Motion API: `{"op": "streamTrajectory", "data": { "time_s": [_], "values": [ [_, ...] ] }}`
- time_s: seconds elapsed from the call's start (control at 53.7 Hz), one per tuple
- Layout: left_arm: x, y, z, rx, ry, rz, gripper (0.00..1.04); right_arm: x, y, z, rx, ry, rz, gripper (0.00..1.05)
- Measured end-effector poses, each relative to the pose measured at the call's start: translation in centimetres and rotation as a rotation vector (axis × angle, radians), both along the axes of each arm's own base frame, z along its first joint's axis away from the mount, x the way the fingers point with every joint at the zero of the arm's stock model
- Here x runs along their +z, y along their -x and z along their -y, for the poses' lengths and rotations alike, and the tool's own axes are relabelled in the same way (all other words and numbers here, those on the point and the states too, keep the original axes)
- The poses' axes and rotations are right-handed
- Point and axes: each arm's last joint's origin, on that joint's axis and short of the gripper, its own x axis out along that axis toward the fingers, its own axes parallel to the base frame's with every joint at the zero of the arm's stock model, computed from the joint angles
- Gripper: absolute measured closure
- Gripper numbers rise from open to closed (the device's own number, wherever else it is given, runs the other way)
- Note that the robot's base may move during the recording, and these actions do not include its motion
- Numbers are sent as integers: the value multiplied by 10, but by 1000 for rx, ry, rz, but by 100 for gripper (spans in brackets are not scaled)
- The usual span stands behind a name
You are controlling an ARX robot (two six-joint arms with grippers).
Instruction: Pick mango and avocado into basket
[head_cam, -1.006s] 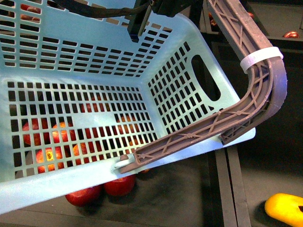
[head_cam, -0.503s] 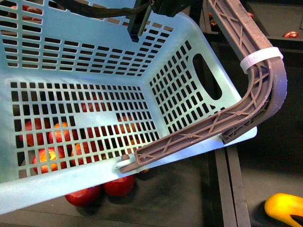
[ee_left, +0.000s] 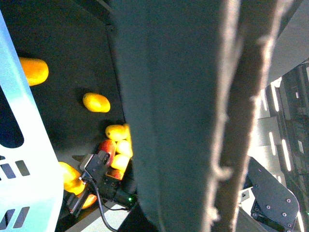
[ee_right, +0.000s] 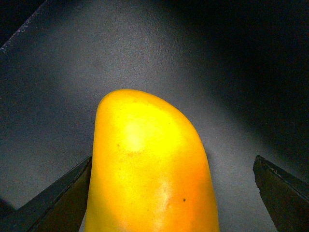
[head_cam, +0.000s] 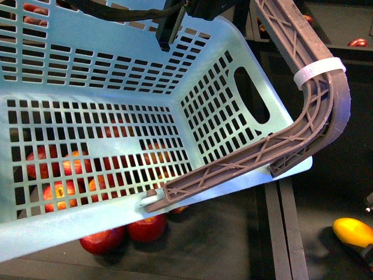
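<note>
One large light turquoise basket (head_cam: 116, 76) fills most of the front view. It is tilted, with its slotted floor and walls turned toward the camera. Its brown-grey ribbed handle (head_cam: 326, 116) curves along the right side of the rim, and a white zip tie (head_cam: 317, 70) is looped around the handle near the bend.

Red fruit (head_cam: 145, 227) lies on the dark surface under the basket. Two pieces sit just below the near rim, and more show through the floor slots.

The mango (head_cam: 351, 230) lies on the same dark surface at the lower right of the front view, well apart from the basket and outside it. Its smooth yellow skin deepens to orange toward one end.

In the right wrist view the mango rests between the two dark fingers (ee_right: 58, 203) of the right gripper (ee_right: 173, 183), which is spread wide. One finger is at the fruit's side, though whether it touches cannot be told. The other stands clear of the fruit with bare surface between them, so nothing is clamped.

Whether the left gripper is wide or closed cannot be told. Its wrist view is mostly blocked by a blurred dark mass (ee_left: 169, 116), with the ribbed handle running right beside it. Past that, a strip of basket wall shows, and several smaller yellow fruits (ee_left: 96, 102) lie scattered on a black surface.
</note>
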Motion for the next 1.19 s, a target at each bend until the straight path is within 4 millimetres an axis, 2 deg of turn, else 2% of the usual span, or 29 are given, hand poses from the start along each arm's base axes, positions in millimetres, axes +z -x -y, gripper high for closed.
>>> {"op": "streamTrajectory", "data": {
  "time_s": [0.242, 0.317, 0.54, 0.671, 0.838, 0.932, 1.025, 1.081, 1.099, 1.192],
  "values": [
    [0, 0, 0, 0, 0, 0, 97, -8, -2, 0, -47, -25, -27, 8],
    [0, 0, 0, 0, 0, 0, 97, -8, -2, 0, -52, -26, -25, 14],
    [0, 0, 0, 0, 0, 0, 97, -7, -3, 1, -88, -39, -9, 41],
    [0, 0, 0, 0, 0, 0, 97, -1, -4, 3, -145, -76, 13, 42],
    [0, 0, 0, 0, 0, 0, 97, 32, -16, 3, -217, -184, 105, 42],
    [0, 0, 0, 0, 0, 0, 97, 58, -28, 0, -243, -259, 169, 42],
    [0, 0, 0, 0, 0, 0, 97, 95, -42, -5, -261, -344, 251, 42],
    [0, 0, 0, 0, 0, 0, 97, 108, -47, -8, -272, -388, 274, 42],
    [0, 0, 0, 0, 0, 0, 97, 121, -51, -12, -272, -414, 301, 42],
    [0, 0, 0, 0, 0, 0, 97, 162, -61, -26, -281, -521, 356, 42]
  ]
}}
